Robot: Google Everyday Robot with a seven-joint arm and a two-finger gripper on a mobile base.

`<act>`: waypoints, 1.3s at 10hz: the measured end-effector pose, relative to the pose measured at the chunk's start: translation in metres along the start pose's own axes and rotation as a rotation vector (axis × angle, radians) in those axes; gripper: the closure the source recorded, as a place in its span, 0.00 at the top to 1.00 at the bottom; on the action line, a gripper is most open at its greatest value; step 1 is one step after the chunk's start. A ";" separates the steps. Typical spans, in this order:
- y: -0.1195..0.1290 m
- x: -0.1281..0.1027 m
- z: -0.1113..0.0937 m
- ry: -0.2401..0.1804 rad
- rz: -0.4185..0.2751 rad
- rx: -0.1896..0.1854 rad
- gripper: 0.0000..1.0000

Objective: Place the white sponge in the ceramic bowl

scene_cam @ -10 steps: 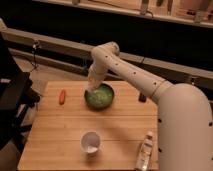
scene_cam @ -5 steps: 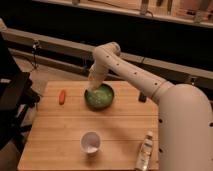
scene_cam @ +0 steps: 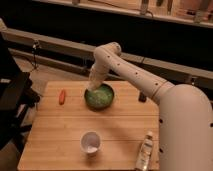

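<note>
At the table's (scene_cam: 60, 130) far centre, the gripper (scene_cam: 92, 90) hangs over the ceramic bowl's (scene_cam: 99, 97) nine-o'clock rim; whether it is open or closed cannot be told. The white sponge cannot be made out. A small red thing (scene_cam: 62, 96) lies at the bowl's nine o'clock, a white cup (scene_cam: 91, 142) at six, a slim pale bottle (scene_cam: 145, 151) at five.

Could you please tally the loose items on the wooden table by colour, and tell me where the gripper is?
Green: 1, the ceramic bowl
White: 1, the cup
Orange-red: 1, a small item
Pale: 1, the slim bottle
Black: 1, a small item
Total: 5

The gripper is at the bowl's left rim. No sponge can be made out.
</note>
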 end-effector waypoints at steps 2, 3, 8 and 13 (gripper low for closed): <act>0.000 0.002 0.000 0.000 0.014 0.005 0.23; 0.001 0.003 0.000 0.001 0.024 0.008 0.23; 0.000 0.006 0.000 0.001 0.038 0.014 0.30; 0.000 0.009 -0.001 0.001 0.053 0.020 0.50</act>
